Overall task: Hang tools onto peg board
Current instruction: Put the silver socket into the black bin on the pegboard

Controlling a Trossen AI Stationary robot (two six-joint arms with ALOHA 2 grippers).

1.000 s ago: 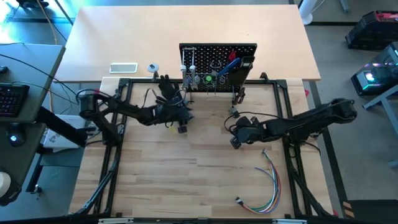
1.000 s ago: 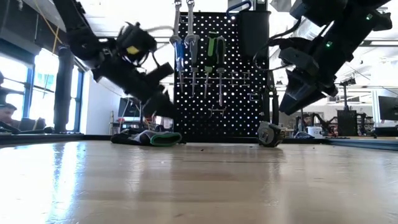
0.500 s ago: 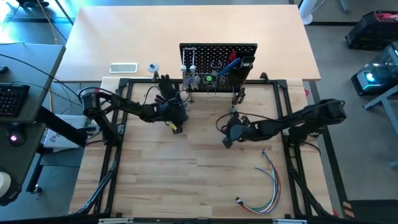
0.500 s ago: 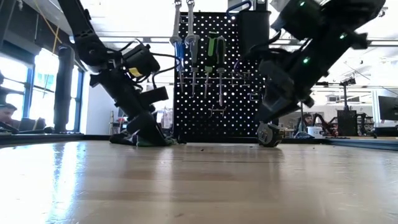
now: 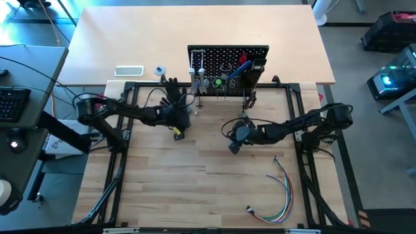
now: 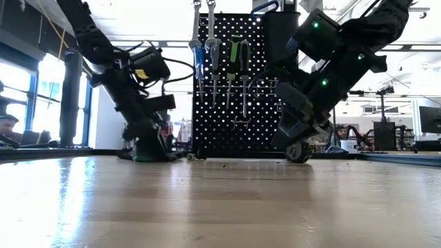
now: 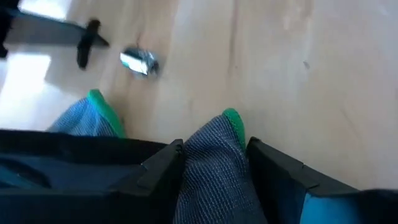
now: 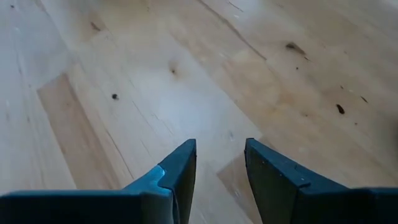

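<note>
The peg board (image 5: 227, 62) stands upright at the table's far middle, and silver wrenches (image 6: 200, 41) and a green-handled tool (image 6: 238, 55) hang on it. My left gripper (image 7: 214, 180) is low in front of the board's left end, open, with the cuff of the black glove (image 5: 172, 91) between its fingers. My right gripper (image 8: 221, 165) hovers open over bare wood in front of the board's right end, with nothing between its fingers. A small round tool (image 6: 298, 150) lies on the table just behind it. My left gripper stands astride the glove's green-edged cuff (image 7: 217, 155), which fills the gap between the two fingers and reaches both inner sides. The fingers slant down from the near left. The glove lies on the table.
A small silver piece (image 7: 140, 61) lies on the wood beyond the glove, near a foot (image 7: 87, 43) of the peg board. A bundle of coloured wires (image 5: 283, 188) lies at the near right. Black frame rails (image 5: 120, 156) run along the table's sides.
My left gripper has sunk and tipped steeper, going left and toward the far edge onto the glove, which now sits between its fingers. My right gripper has come down toward the table and moved toward the left edge.
</note>
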